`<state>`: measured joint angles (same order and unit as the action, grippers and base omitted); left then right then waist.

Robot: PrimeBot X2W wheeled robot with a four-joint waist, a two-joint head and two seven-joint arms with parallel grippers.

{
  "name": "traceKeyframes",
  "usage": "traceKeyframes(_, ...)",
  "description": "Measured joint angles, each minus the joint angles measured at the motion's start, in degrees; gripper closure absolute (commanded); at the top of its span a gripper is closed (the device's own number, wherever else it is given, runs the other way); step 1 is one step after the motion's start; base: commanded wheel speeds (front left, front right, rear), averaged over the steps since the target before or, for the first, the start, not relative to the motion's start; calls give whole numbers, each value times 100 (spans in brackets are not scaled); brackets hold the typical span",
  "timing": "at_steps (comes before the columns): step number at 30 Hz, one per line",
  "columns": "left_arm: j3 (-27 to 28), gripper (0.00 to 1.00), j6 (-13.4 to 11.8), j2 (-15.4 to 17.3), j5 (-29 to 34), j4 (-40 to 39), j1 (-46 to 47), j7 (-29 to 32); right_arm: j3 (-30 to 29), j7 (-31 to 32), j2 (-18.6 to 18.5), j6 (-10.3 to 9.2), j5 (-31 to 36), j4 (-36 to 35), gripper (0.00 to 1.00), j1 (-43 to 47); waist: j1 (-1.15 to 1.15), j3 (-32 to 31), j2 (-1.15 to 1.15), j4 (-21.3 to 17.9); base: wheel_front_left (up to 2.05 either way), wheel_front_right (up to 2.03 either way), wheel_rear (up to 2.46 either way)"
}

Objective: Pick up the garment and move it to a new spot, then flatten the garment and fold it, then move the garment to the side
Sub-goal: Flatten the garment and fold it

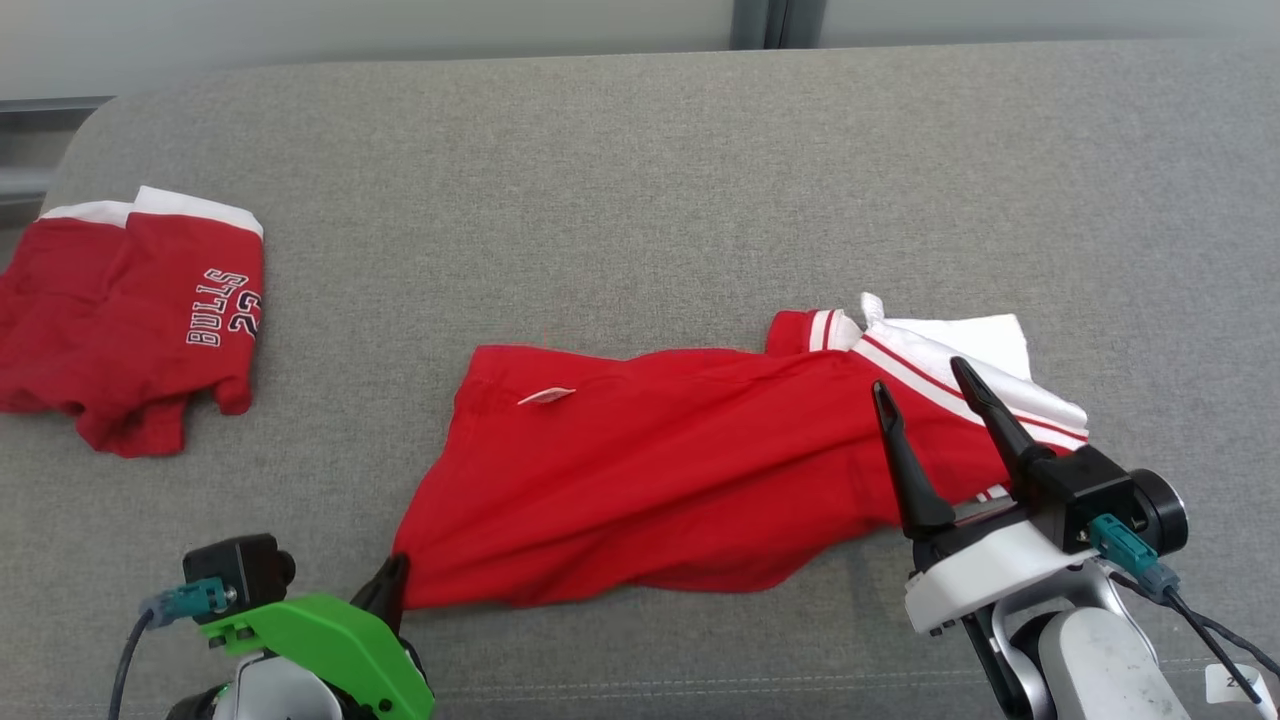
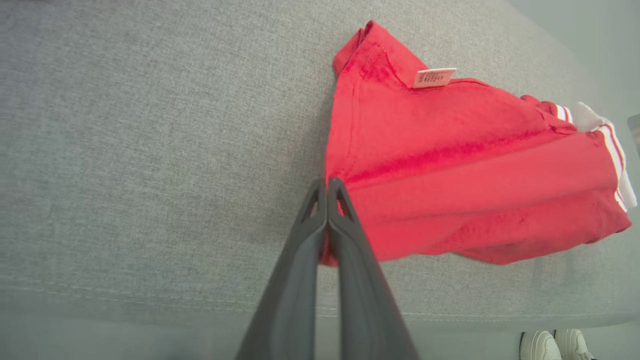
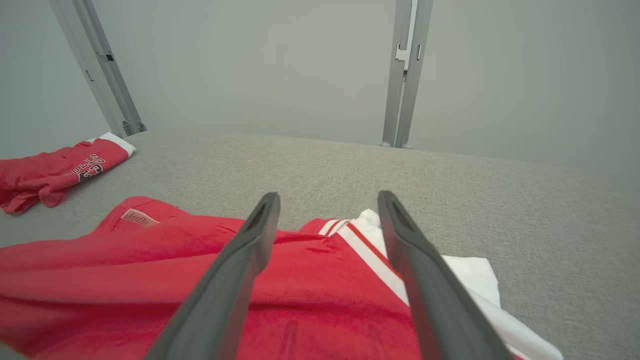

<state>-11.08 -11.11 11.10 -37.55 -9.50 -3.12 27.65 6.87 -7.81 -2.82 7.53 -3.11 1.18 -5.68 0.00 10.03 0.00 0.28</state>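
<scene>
Head view: left gripper [image 1: 392,582] pinches a corner of the red garment [image 1: 650,470], which looks soft and floppy. The right gripper [image 1: 922,378] is wide open, empty; maybe grab the striped end.

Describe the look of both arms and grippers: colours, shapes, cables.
The left gripper has two long, dark, tapering fingers, a bright green bracket, a black camera block and a teal plug on a grey cable. The right gripper has the same fingers, a white housing, a teal connector with a dark cable, and a silvery forearm.
</scene>
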Motion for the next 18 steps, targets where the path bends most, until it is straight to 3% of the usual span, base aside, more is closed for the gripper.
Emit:
traceKeyframes(8,-46,100,-79,-19,170,489,-215,-247,-3,15,-1,0,4,27,0,-4,0,29,0,49,0,0,0)
traceKeyframes(9,-58,93,-75,-23,189,549,-215,-265,-2,15,0,0,4,32,0,-4,0,26,0,53,0,0,0)
traceKeyframes(10,-67,34,-74,-29,193,606,-215,-304,0,15,-1,0,4,37,0,-4,0,21,0,55,0,0,0)
traceKeyframes(11,-62,0,-75,-43,215,645,-214,-371,1,15,-1,0,4,42,0,-4,0,14,0,56,0,0,0)
traceKeyframes(18,16,0,31,-91,328,829,-178,-1027,-18,22,0,0,-7,80,0,-2,0,-85,0,52,0,0,0)
